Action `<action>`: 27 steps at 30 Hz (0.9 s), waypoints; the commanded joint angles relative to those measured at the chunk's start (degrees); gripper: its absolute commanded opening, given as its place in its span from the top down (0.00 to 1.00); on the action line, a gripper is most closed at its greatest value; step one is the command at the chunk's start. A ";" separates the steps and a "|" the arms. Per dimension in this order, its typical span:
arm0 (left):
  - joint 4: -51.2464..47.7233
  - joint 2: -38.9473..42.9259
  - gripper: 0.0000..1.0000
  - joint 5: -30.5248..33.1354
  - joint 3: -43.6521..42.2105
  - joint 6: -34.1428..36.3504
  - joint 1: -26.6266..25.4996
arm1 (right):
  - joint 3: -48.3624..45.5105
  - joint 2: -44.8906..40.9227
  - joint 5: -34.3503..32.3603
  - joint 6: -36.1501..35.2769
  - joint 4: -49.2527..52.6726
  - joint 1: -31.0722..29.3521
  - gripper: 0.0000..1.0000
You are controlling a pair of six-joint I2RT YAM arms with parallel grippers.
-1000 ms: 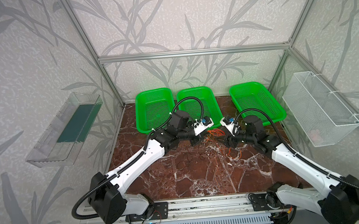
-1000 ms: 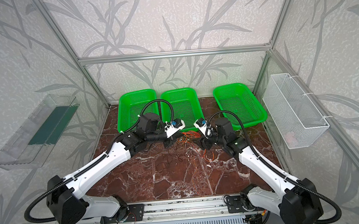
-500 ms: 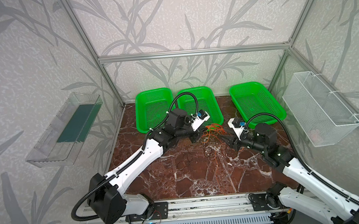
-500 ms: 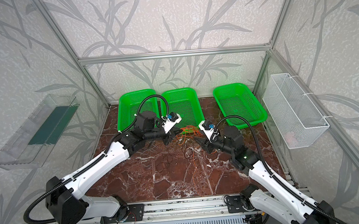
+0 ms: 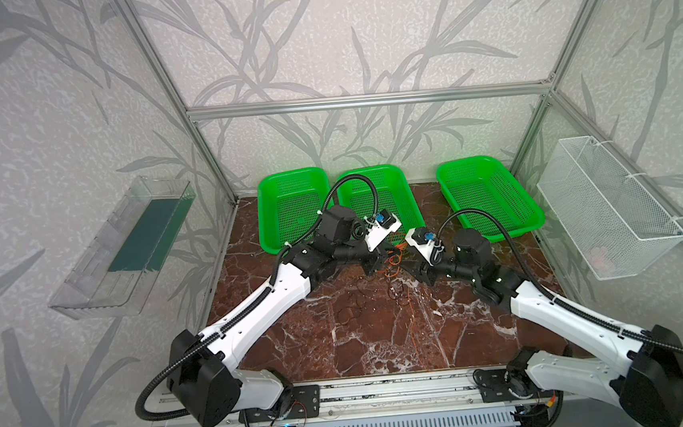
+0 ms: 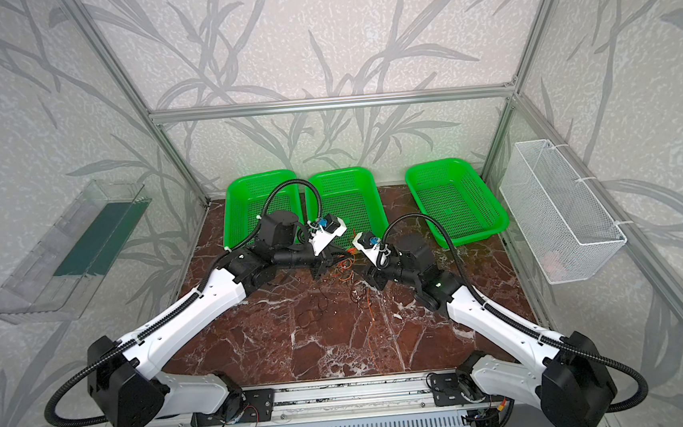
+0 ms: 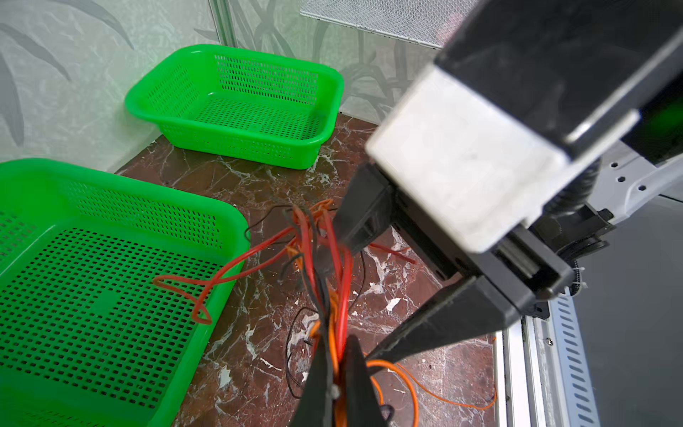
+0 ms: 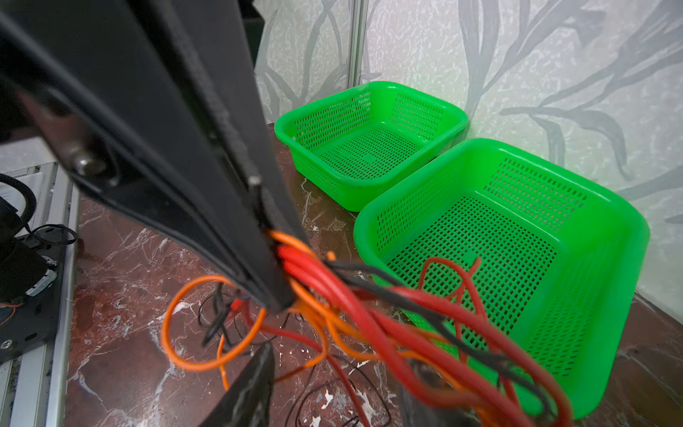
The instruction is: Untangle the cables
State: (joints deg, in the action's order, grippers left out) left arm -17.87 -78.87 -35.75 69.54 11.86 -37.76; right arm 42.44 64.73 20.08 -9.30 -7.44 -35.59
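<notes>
Status: early stage; no strand was separated.

1. The cables (image 7: 334,258) (orange, red and black) formed one knotted bundle raised off the bench (image 5: 383,344), just toward 12 o'clock from its centre.
2. The left gripper (image 7: 338,356) approached from 9 o'clock of the bundle. Its jaws were pressed together on the bundle, with several orange and red strands clamped between them.
3. The right gripper (image 7: 356,295) stood at 3 o'clock of the bundle. Its jaws were apart with no strand pinched; one tip lay against the red strands.
4. A few black loops (image 5: 353,309) and an orange tail (image 5: 407,301) lay slack on the bench at 6 to 7 o'clock of the bundle, joined to it as far as could be seen.
5. The three green baskets (image 5: 290,171) along the 12 o'clock edge held no sorted cable. One red loop (image 7: 199,292) hung over the middle basket (image 7: 122,170); contact with the mesh could not be determined.

Remaining work, by judgement: take a second hold, draw each colour free, and deposit the strands separately.
</notes>
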 commanded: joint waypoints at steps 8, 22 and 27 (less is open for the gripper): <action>3.33 0.33 1.00 -0.75 -0.20 -2.13 -0.15 | -0.12 -1.05 1.33 3.42 -2.54 -0.18 1.00; 17.86 13.56 0.91 4.42 -11.37 -13.37 13.01 | -11.78 -14.27 -1.25 6.14 6.78 5.67 1.00; 15.32 17.79 0.90 4.94 -13.56 -13.09 18.81 | -12.37 -19.82 -1.18 5.46 11.42 10.89 1.00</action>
State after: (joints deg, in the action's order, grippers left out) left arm -5.13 -64.36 -35.88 56.82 -0.30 -23.00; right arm 31.24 47.09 21.47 -4.21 -4.43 -27.90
